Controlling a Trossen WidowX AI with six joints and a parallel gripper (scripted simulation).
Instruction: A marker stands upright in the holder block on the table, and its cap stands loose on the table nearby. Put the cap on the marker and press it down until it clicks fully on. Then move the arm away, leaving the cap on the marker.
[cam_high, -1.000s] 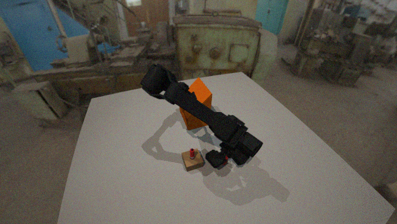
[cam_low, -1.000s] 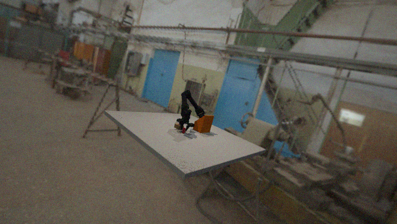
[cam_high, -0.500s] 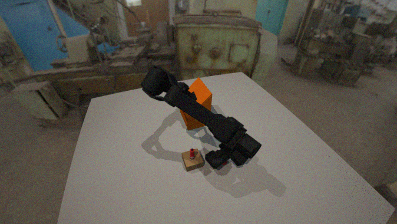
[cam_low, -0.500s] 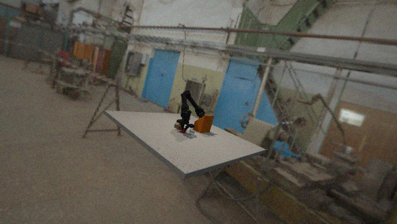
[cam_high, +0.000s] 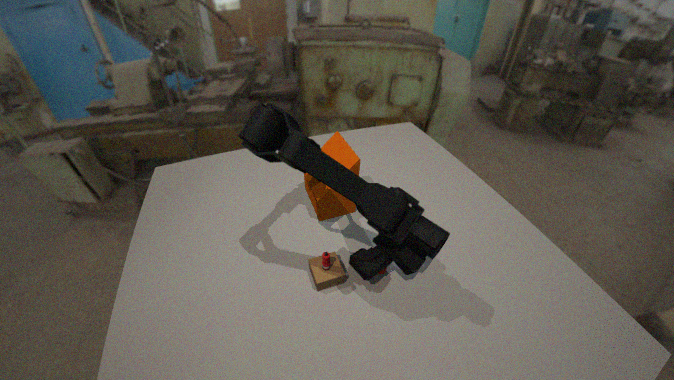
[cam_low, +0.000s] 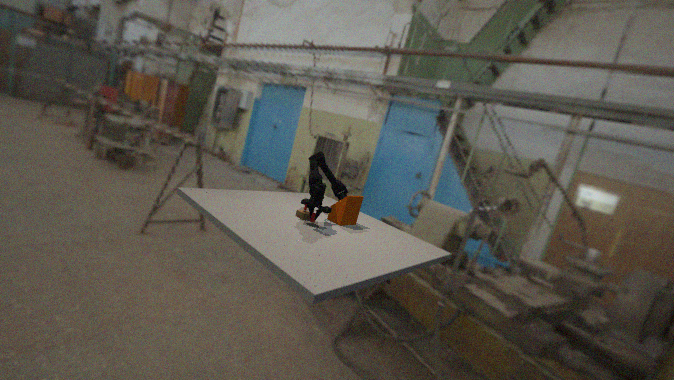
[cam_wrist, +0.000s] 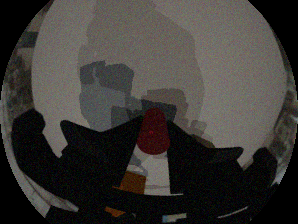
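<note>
A red marker (cam_high: 326, 260) stands upright in the small tan holder block (cam_high: 331, 280) near the middle of the white table (cam_high: 210, 310). The holder block (cam_low: 301, 214) shows small in the exterior view. My black gripper (cam_high: 383, 268) (cam_wrist: 154, 145) is low at the table, just right of the block, and is shut on the red cap (cam_wrist: 153, 129). In the top view only a sliver of the cap (cam_high: 382, 271) shows under the fingers. The cap stands upright between the fingers in the wrist view.
An orange box (cam_high: 334, 197) (cam_low: 347, 210) stands behind the block, partly hidden by the arm (cam_high: 325, 165). The table's edges lie far from the gripper on all sides.
</note>
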